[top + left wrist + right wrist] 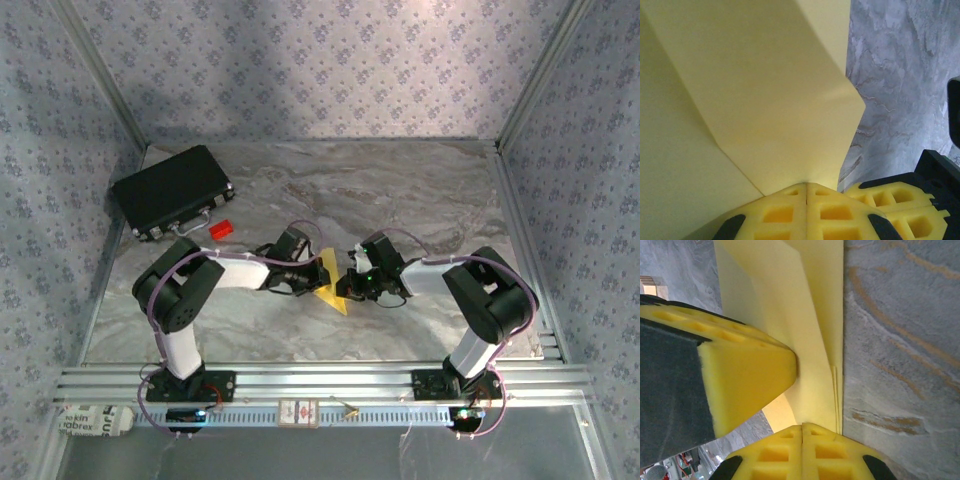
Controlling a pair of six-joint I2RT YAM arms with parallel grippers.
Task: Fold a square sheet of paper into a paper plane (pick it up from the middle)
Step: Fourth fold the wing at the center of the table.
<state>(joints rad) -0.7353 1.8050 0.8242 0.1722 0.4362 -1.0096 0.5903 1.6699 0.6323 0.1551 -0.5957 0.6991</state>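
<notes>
Top view: both arms meet near table centre. The yellow paper (331, 288) sits between them as a narrow, part-folded wedge. Its long axis runs roughly 12 to 6 o'clock, with the pointed end toward 5 o'clock and the near edge.

My left gripper (312, 278) reaches it from 9 o'clock and my right gripper (352, 282) from 3 o'clock. The axis lies across the line joining my two grippers. Neither is nearer, since both are on it.

Left wrist view: left gripper (806, 189) pinched tight, pads meeting with the yellow paper (765, 100) running up out of the seam toward 12 o'clock. One crease slants from 10 o'clock down to the pinch. A folded corner juts toward 3 o'clock over bare table (900, 75).

Right wrist view: right gripper (802, 429) likewise clamped on the yellow paper (812, 330). Stacked layer edges show just above the pinch at 1 o'clock. A pad of the left gripper (742, 367) presses in from 9 o'clock, touching the sheet.

I cannot tell from these views whether the wedge's lower edge touches the table.

Judgement: the fold is partway, not a finished dart. The next crease should run along that 12-to-6 axis, so one gripper has to anchor while the other slides or re-grips along the length. If both let go, the layers may spring apart.

Off to 10 o'clock, well apart: black case (172, 190), with a small red block (220, 229) just beside it.
</notes>
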